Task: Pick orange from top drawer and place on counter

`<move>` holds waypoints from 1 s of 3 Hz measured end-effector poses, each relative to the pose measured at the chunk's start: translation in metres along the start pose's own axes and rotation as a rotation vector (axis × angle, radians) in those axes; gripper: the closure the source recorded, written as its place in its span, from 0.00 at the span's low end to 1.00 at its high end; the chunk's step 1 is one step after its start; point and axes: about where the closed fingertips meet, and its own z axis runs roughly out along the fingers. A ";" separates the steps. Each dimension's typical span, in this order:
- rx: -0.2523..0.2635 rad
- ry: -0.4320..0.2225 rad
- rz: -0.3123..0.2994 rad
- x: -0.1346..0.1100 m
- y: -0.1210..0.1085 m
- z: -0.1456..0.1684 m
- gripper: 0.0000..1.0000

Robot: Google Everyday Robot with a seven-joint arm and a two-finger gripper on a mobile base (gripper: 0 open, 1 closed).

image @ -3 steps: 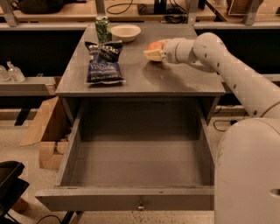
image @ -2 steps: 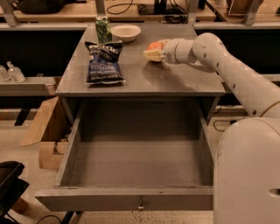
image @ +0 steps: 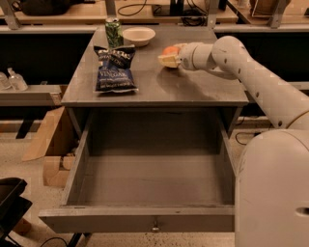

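Observation:
The orange (image: 169, 50) is between the fingers of my gripper (image: 168, 56), low over the grey counter (image: 159, 84) toward its back right. Only the fruit's top shows above the pale fingers (image: 168, 61). Whether it rests on the counter I cannot tell. The white arm reaches in from the right. The top drawer (image: 149, 178) stands pulled fully open below the counter. Its grey box shows nothing inside, and a small metal pull (image: 155, 226) sits at the centre of its front panel.
A dark blue chip bag (image: 114, 69) lies on the counter's left half. A green can (image: 114, 32) and a white bowl (image: 139, 35) stand at the back. A wooden bench with cables (image: 145, 9) runs behind. Cardboard boxes (image: 50, 144) sit on the floor at left.

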 end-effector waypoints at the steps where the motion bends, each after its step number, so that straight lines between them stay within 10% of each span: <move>1: 0.000 0.000 0.000 0.000 0.000 0.000 0.08; 3: -0.003 0.000 0.000 0.000 0.001 0.001 0.00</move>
